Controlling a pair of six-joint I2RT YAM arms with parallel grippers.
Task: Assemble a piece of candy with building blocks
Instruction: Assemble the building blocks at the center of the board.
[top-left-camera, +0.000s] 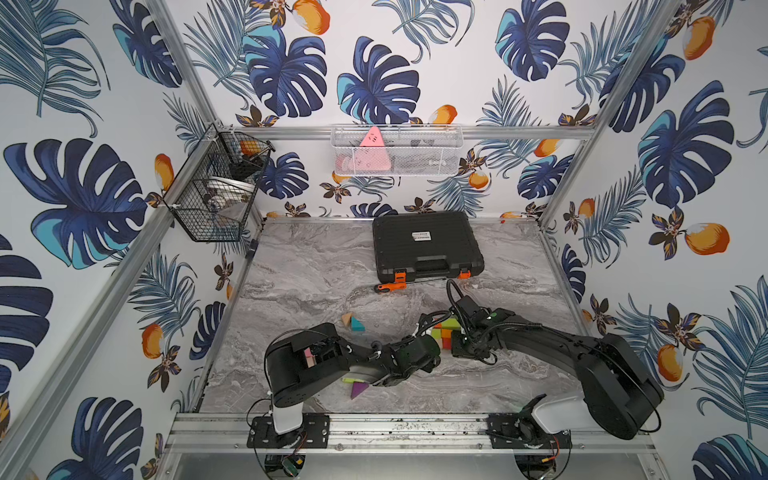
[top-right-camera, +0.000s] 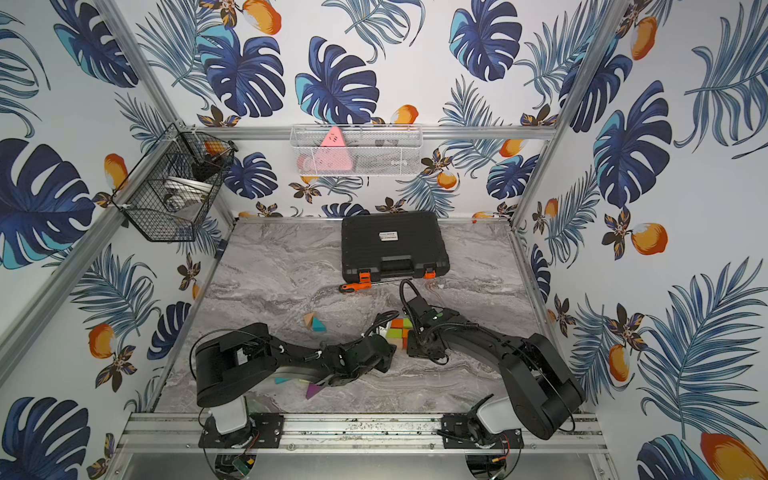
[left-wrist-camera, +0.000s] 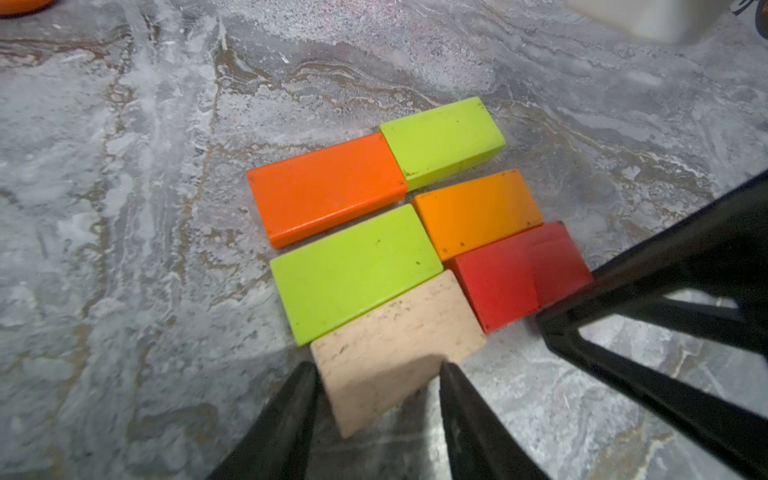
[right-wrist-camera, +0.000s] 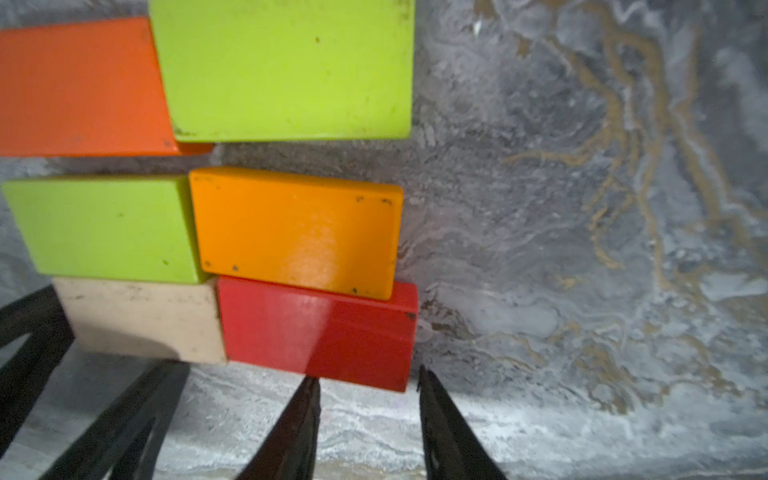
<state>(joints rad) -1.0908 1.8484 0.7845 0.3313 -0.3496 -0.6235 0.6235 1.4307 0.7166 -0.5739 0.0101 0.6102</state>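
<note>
Six rectangular building blocks (top-left-camera: 445, 334) lie flat in three rows of two in both top views, the same group (top-right-camera: 399, 332) sitting between my two wrists. In the left wrist view the rows are red-orange (left-wrist-camera: 326, 189) with lime (left-wrist-camera: 442, 141), lime (left-wrist-camera: 353, 270) with orange (left-wrist-camera: 478, 212), and plain wood (left-wrist-camera: 399, 345) with red (left-wrist-camera: 519, 274). My left gripper (left-wrist-camera: 376, 370) stands open astride the wood block's near corner, both tips touching it. My right gripper (right-wrist-camera: 368, 375) is open, its tips at the near edge of the red block (right-wrist-camera: 320, 328), nothing between them.
Loose blocks lie apart: a wood triangle (top-left-camera: 347, 319) with a teal one (top-left-camera: 358, 325), and a purple triangle (top-left-camera: 358, 389) by the left arm. A black case (top-left-camera: 426, 245) and an orange-handled screwdriver (top-left-camera: 390, 287) sit behind. Wire baskets (top-left-camera: 216, 187) hang on the walls.
</note>
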